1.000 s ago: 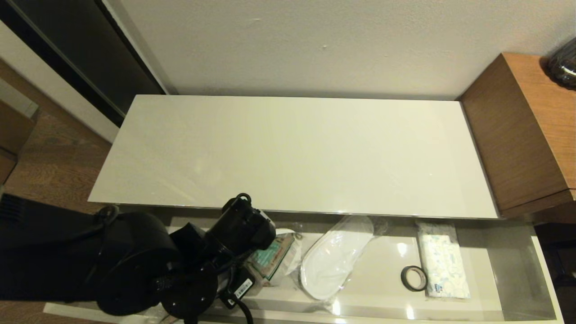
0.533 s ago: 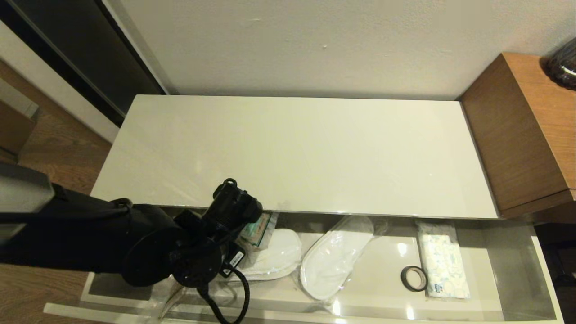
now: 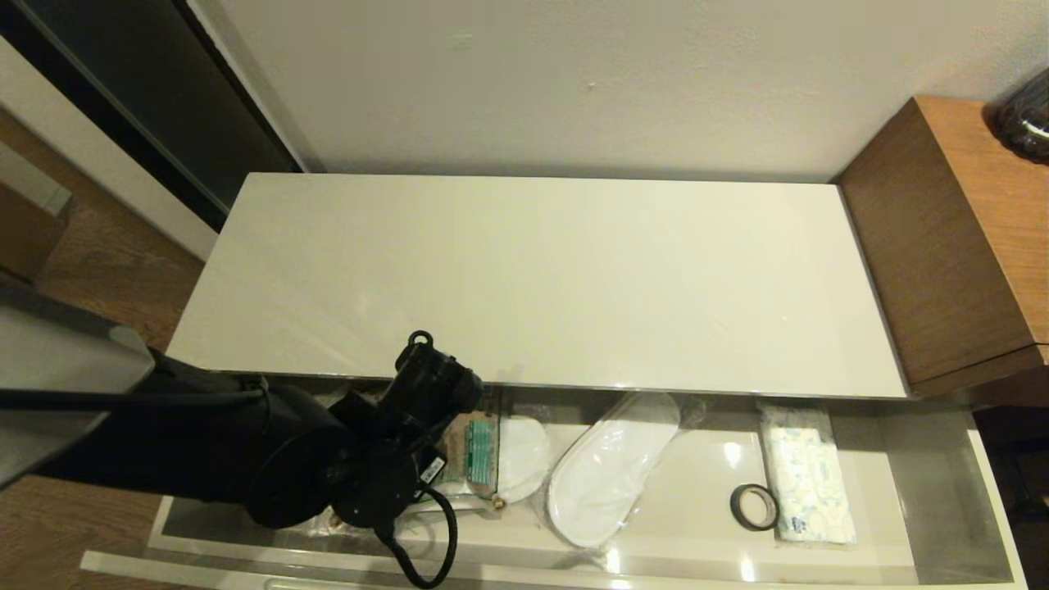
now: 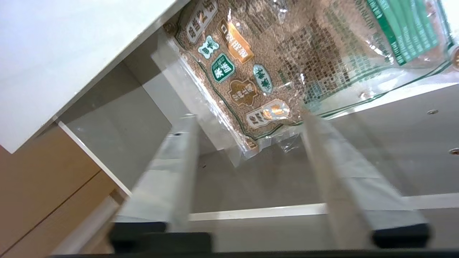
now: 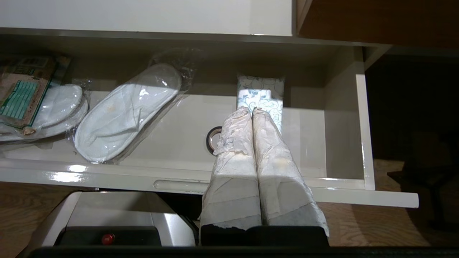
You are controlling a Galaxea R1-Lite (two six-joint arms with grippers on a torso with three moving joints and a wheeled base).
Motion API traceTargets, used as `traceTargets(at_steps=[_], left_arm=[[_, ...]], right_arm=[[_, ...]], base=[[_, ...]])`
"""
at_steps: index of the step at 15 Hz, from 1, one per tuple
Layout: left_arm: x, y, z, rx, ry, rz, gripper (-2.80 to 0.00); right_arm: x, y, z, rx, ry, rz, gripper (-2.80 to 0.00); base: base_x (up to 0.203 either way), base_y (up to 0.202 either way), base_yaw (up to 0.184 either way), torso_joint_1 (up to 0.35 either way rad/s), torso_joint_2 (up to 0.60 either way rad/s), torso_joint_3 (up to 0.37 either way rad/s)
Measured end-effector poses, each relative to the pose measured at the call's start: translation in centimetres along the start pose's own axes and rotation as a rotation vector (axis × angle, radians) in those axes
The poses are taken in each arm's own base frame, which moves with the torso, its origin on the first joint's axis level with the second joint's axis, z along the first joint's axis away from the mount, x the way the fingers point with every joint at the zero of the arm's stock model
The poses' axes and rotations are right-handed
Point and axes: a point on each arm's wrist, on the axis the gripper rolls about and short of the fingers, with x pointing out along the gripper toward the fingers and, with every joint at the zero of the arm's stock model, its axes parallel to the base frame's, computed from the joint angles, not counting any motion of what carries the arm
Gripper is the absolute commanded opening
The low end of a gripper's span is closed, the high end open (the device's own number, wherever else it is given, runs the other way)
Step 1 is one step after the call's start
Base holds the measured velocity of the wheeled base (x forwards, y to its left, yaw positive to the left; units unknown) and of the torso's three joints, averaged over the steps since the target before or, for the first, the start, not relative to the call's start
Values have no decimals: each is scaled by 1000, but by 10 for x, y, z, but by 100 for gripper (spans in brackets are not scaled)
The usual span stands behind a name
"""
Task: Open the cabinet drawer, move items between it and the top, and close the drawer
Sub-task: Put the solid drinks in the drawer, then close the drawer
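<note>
The cabinet drawer stands pulled out below the top, which is bare. My left arm reaches over the drawer's left part. The left gripper is open, its fingers apart and empty. Just past its tips the brown-and-green packet lies free, resting on a wrapped slipper. At the drawer's right lie the tape ring and the tissue pack. My right gripper is shut and empty, hanging in front of the drawer's face panel, out of the head view.
A second wrapped white slipper lies mid-drawer. The taller brown wooden unit abuts the top on the right, with a dark object on it. The top's front edge overhangs the drawer's rear.
The left gripper lowered the packet into the drawer, then opened. The packet now lies flat on the slipper in the drawer. The right arm has not moved.
</note>
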Motion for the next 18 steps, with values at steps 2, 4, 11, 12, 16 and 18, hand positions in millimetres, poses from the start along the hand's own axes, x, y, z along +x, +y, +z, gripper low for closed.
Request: traceTargets(at_steps=[2,4,11,12,16,18], left_arm=[[-9,6,-1,-19,-20,-6,0],[-26,18,-4,-47,-55,-12,-280],[-75,75,-73,-272,50,-79,-280],[-79,79,-86,-338,110,-130,-280],[-82,75,-115,-505,248,-230,-280],[-73,64,-125,-571,312,-237,-280]], right_arm=[[0,0,0,0,0,1,-280],[0,0,0,0,0,0,-280],[0,0,0,0,0,1,-280],[0,0,0,0,0,0,-280],[0,0,0,0,0,0,-280],[0,0,0,0,0,0,-280]], base=[[0,0,0,0,0,0],[0,0,0,0,0,0],[0,0,0,0,0,0],[0,0,0,0,0,0],[0,0,0,0,0,0],[0,0,0,0,0,0]])
